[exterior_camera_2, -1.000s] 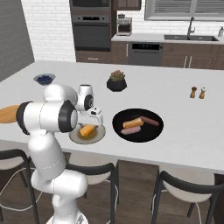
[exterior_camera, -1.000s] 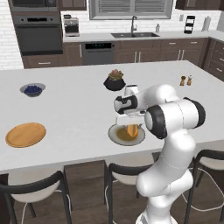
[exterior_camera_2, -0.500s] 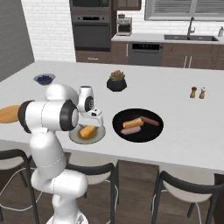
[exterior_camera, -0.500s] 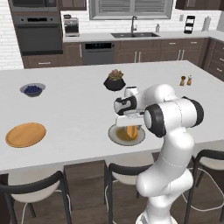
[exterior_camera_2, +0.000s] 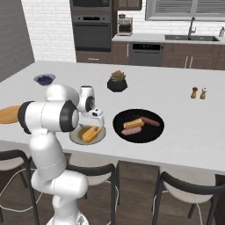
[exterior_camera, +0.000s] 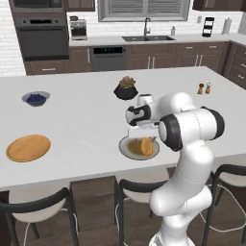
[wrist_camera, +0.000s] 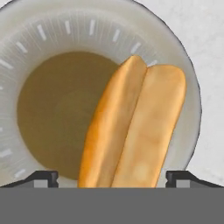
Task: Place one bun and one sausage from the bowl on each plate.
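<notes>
My gripper (wrist_camera: 112, 177) hangs just above the grey plate (wrist_camera: 183, 65) with its jaws spread wide, one dark fingertip (wrist_camera: 43, 177) on either side of the bun (wrist_camera: 135, 131) and neither touching it; the bun lies flat on the plate, its near end cut off at the bottom edge of the hand view. From the left base view my own forearm hides part of the plate and the tips; beyond my fingers to one side sits the black bowl (exterior_camera_2: 118, 125) with another bun and two sausages (exterior_camera_2: 150, 121), though I cannot tell whether they touch; well off to the other side lies the wooden plate (exterior_camera: 28, 147), cut off by my arm in the right base view.
</notes>
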